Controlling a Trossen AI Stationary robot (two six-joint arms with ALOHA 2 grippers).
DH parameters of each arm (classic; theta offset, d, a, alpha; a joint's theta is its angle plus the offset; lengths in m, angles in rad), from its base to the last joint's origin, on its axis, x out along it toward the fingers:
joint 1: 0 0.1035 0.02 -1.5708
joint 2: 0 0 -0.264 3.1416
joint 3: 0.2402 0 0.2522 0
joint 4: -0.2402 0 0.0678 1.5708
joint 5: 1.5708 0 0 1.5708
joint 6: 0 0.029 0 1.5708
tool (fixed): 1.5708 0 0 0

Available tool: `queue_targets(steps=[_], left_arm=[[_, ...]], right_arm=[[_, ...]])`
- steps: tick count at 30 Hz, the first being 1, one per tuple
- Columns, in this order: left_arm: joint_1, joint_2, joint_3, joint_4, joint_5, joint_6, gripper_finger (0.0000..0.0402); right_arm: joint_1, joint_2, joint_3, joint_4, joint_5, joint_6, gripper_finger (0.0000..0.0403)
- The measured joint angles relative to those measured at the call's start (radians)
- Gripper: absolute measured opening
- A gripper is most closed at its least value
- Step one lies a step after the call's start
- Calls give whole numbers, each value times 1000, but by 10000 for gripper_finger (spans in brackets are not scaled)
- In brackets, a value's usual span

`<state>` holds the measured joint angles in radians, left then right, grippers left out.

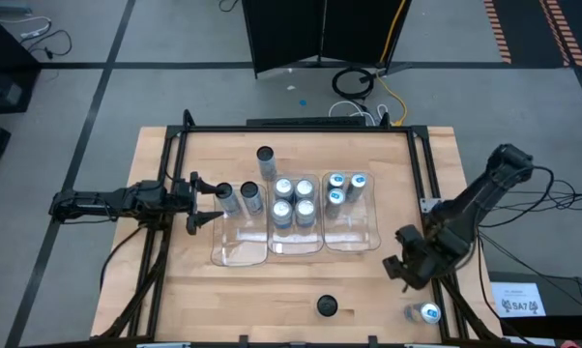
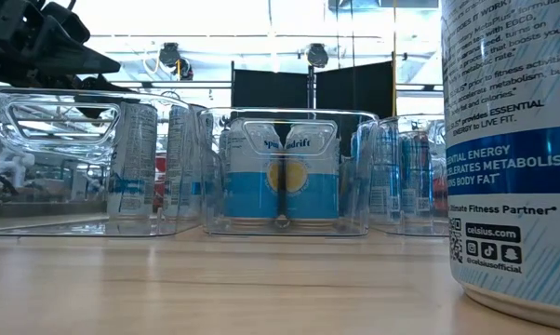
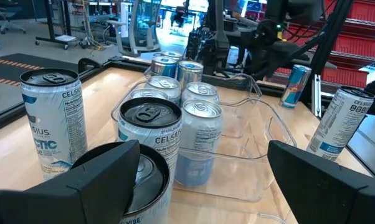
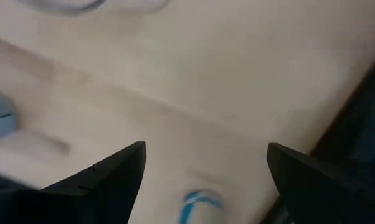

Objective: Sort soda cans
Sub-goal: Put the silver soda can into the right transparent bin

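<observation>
Nearest the camera in the low view stands a Celsius can (image 2: pixel 513 149), filling the right of the frame on the front part of the tabletop (image 1: pixel 175 290); the high view shows it as the dark-topped can at the front edge. The left gripper (image 1: pixel 206 200) hangs level with the two dark-topped cans (image 1: pixel 239 198) just beside the left clear tray (image 1: pixel 223 253), its jaws spread wide and holding nothing; the left wrist view puts the nearer of the two at the left finger, partly behind it. The step in hand appears to be taking the blue-topped can near the front right corner with the right gripper. To do it well, the jaws should close square on the can's body below the rim, then lift straight up before moving. The middle tray (image 1: pixel 297 246) holds silver-topped cans (image 1: pixel 293 201), the right tray (image 1: pixel 354 240) blue-topped ones (image 1: pixel 346 188). A lone dark-topped can (image 1: pixel 265 160) stands behind the trays. The right gripper (image 1: pixel 404 268) is moving near the tabletop's right edge, jaws spread and empty, above a blue-topped can (image 1: pixel 422 312) standing close to the front right corner. Open room lies along the front and left of the tabletop.
</observation>
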<state>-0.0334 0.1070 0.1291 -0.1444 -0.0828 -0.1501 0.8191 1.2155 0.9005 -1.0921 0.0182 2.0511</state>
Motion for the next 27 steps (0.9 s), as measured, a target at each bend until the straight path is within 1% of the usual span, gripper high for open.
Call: queue_targets(steps=[3,7,10,13,16,22,27], left_arm=[[0,0,0,0,0,0,363],[0,0,0,0,0,0,363],[0,0,0,0,0,0,363],[0,0,0,0,0,0,363],[0,0,0,0,0,0,363],[0,0,0,0,0,0,363],[0,0,0,0,0,0,363]], right_arm=[[67,22,0,54,9,113,327],[159,56,0,81,5,263,327],[205,77,0,115,3,315,327],[226,90,3,155,3,309,327],[237,94,26,157,3,281,327],[260,94,71,138,6,167,327],[284,107,71,159,-21,127,327]])
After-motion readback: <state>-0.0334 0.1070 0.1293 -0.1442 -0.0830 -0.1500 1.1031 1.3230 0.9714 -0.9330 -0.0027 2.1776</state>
